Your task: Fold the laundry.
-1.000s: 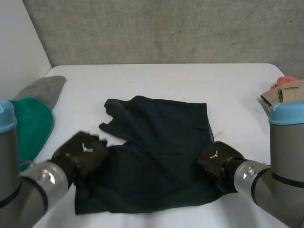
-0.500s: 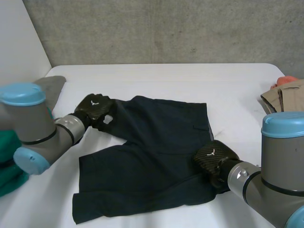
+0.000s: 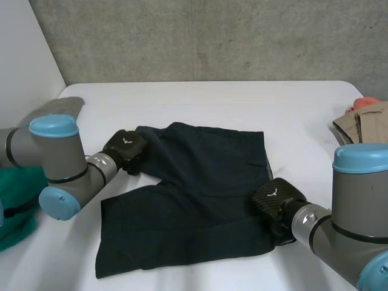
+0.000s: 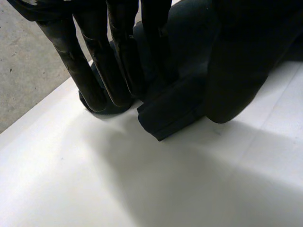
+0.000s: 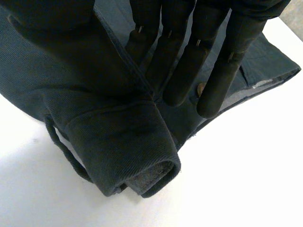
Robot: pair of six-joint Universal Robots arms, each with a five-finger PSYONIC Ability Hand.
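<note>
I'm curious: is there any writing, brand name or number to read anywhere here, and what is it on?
No words or numbers can be read anywhere.
Back of the left hand: a small white mark, too small to read.
Back of the right hand: a similar white mark, too small to read.
On the dark shorts: no label or print shows.

Work surface: one white table (image 3: pixel 206 103), matt, unmarked, with a rounded far right corner. Its far edge runs along a grey concrete wall (image 3: pixel 212 39), rough-cast, with small pits and faint dark marks. A plain white panel (image 3: pixel 24 54) closes the left side and meets the concrete at a slanting seam. Lighting is even and diffuse, and the shadows on the tabletop are soft.
</note>
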